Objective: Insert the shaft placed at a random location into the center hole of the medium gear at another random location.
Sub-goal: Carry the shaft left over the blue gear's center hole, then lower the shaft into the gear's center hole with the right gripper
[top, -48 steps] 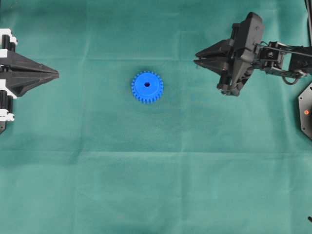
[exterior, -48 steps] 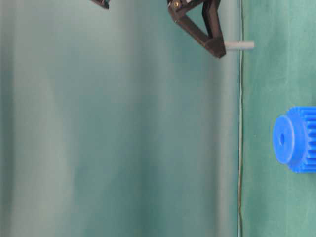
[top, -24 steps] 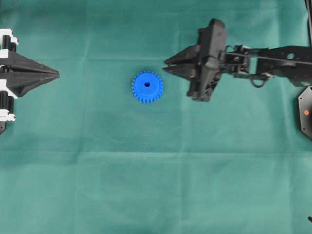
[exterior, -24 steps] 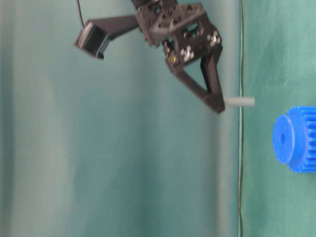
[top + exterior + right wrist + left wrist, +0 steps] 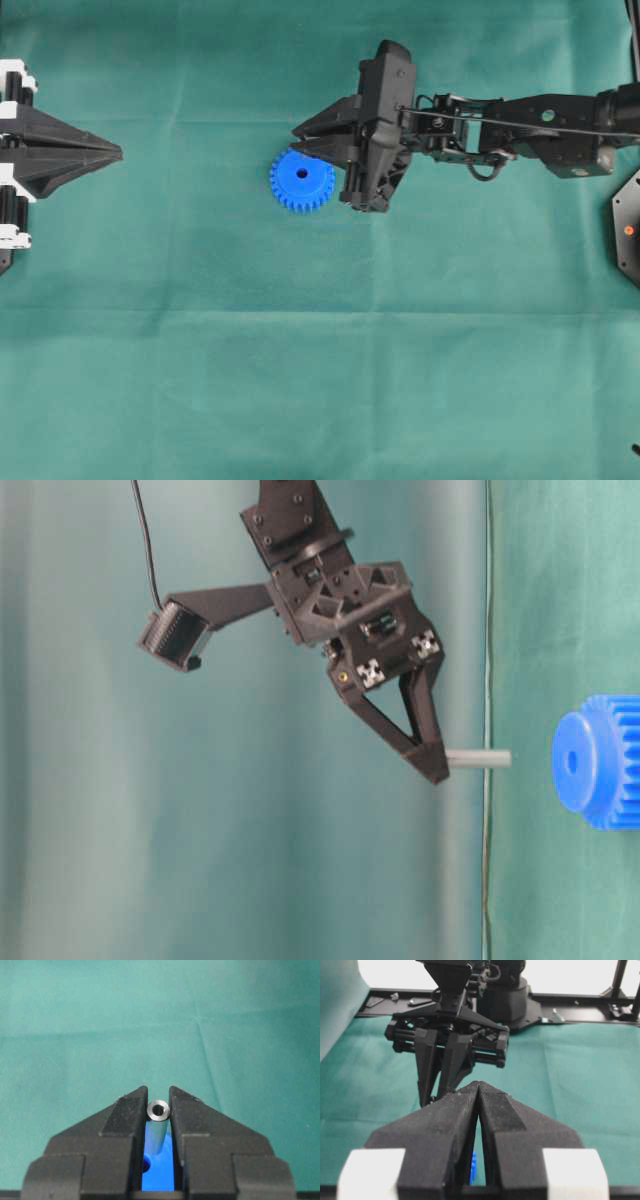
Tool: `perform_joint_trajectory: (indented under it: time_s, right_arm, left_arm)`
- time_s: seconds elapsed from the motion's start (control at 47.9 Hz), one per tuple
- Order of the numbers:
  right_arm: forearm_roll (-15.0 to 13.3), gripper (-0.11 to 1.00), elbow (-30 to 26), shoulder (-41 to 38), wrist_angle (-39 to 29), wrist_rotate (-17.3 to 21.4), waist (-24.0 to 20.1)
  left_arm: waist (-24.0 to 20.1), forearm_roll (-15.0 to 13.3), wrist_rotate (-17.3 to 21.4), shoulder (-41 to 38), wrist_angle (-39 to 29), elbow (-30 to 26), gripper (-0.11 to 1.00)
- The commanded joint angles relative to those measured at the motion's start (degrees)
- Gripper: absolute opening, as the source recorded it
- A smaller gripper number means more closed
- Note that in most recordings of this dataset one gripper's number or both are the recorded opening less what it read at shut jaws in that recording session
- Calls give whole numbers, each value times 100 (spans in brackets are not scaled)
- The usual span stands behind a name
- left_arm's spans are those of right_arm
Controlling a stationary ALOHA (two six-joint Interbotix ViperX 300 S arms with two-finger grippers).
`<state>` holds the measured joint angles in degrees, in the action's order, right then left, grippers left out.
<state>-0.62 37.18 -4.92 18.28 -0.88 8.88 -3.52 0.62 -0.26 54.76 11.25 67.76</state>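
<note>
Over the last second the right gripper (image 5: 297, 140) has swept in from the far right of the overhead view to the gear (image 5: 302, 180), carrying the shaft (image 5: 478, 759) with it. Its tips now overlap the gear's upper right teeth in that view, where a second ago they were well apart from it. In the table-level view the shaft has moved down the frame, from near the top edge to almost level with the hole (image 5: 571, 761), though a gap remains between its free end and the hub.

We judge this as transport nearly done and alignment beginning: the shaft points toward the gear face, but from the overhead view the tips sit a little beyond the hole (image 5: 302, 174), so a small correction looks needed before pushing in.

The right gripper's jaws are closed down to the width of the shaft, 1 pad on each side, with the hollow end of the shaft (image 5: 158, 1109) showing between them and the gear (image 5: 159, 1172) visible below it.

The left gripper (image 5: 478, 1085) sits closed and empty at the left edge, its 2 fingers pressed together, well apart from the gear.
</note>
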Motion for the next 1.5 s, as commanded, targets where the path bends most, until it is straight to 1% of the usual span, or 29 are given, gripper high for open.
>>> perform_joint_trajectory:
  time_s: [0.0, 0.438, 0.897, 1.294, 1.481]
  right_arm:
    - [-9, 15, -202, 44, -9, -97, -26]
    - [-9, 16, -211, -44, -9, -79, -35]
    - [26, 15, -229, -404, 132, -35, -53]
    - [26, 15, -211, -404, 149, -35, -53]
    - [26, 15, -220, -264, 97, -44, -53]
  left_arm:
    - [-18, 18, -9, -53, 62, -141, 0]
    - [-18, 9, -9, -53, 62, -141, 0]
    - [-18, 18, -9, -53, 62, -141, 0]
    - [-18, 9, -9, -53, 53, -141, 0]
    - [-18, 9, 0, -53, 44, -141, 0]
